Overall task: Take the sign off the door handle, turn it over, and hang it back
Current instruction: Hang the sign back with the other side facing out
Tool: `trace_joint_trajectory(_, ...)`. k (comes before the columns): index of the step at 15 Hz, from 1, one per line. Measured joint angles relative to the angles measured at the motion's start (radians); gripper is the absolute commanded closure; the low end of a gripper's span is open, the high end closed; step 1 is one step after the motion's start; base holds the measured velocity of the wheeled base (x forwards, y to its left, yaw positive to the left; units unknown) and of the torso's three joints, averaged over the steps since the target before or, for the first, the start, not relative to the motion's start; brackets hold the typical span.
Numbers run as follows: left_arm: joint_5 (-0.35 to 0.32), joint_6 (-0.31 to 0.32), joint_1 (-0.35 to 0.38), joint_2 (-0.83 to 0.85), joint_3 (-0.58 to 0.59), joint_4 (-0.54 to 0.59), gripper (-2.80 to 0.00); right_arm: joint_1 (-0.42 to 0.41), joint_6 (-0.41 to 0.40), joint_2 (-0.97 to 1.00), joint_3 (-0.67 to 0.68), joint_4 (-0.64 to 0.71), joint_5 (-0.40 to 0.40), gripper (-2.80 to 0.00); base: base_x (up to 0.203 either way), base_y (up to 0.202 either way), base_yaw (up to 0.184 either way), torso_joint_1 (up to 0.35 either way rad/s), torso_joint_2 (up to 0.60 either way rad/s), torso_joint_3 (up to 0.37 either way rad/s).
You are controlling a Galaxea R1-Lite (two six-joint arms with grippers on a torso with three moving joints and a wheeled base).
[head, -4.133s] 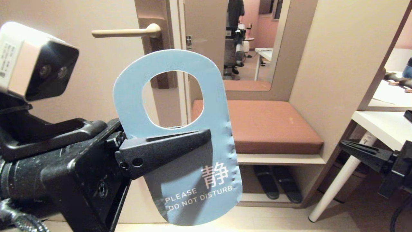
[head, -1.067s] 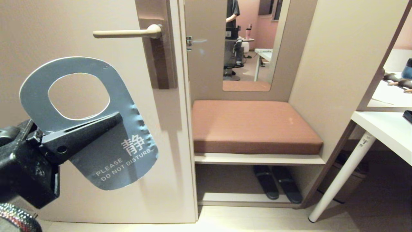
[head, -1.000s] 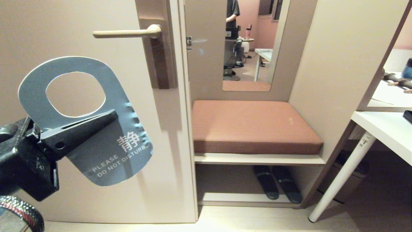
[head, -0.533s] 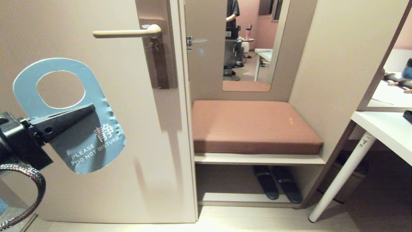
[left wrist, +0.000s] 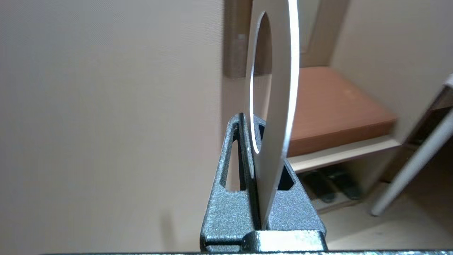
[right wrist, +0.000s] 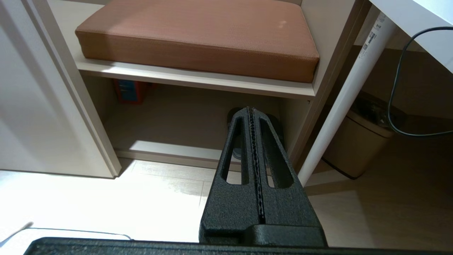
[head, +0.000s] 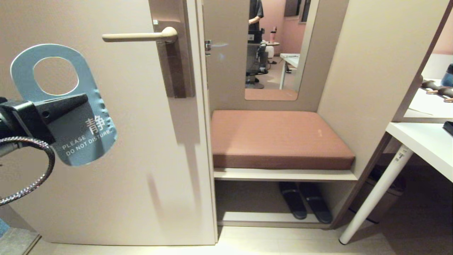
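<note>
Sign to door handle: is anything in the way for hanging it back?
Nothing visible. The left tool holds the sign in front of the bare door, lower and to the left of the door handle, whose free end is unobstructed.

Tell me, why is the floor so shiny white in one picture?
In the right wrist view, bright light washes out the floor near the shut right hand. In the head view, soft shadows fall on the door below the handle.
</note>
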Motion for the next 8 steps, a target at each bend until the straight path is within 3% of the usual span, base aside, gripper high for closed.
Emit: trace_joint_trajectory(8, 0.003, 0.026, 0.079, 0.152, -0.122, -0.002, 0.0, 0.0, 0.0, 0.0, 0.0, 0.0, 0.0, 0.0, 0.0, 0.0, 0.0, 0.0, 0.0, 0.0)
